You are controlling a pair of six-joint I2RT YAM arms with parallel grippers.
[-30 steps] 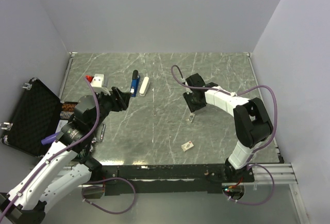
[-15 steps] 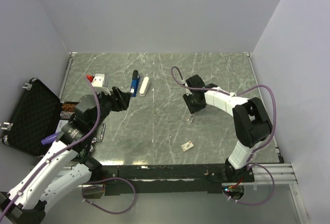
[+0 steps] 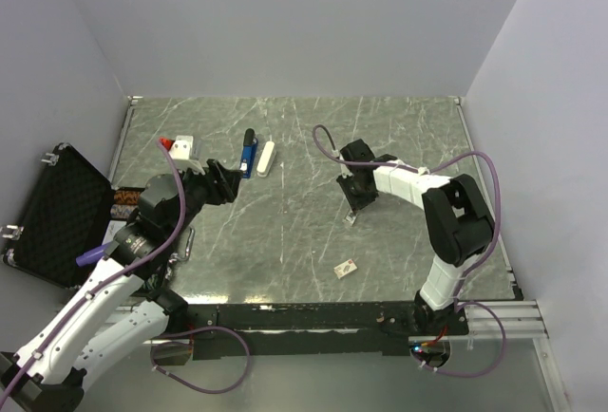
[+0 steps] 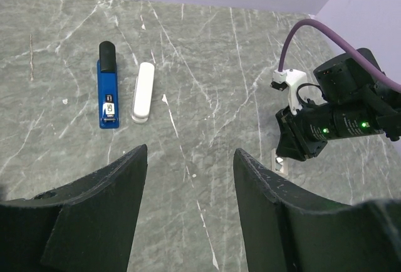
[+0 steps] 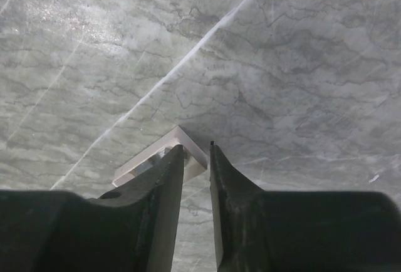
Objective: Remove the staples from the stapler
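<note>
Stapler (image 4: 108,87) and left claw (image 4: 191,159) are apart: that claw gapes wide, holding nothing. Just ahead of it, a bit left, the stapler lies flat on the desk (image 4: 238,52), a white bar (image 4: 143,92) close on its right. Far right, the right claw (image 5: 195,148) is nearly pinched, tips over a small open tray, gripping nothing. I think the stapler is light, hard and slippery; hold its long sides. No staples are in sight; a strip would snap easily. The stapler's label is too small to read.

Blue stapler (image 4: 108,99) with black end, white bar (image 4: 143,91), grey white-veined table (image 4: 207,52)
</note>
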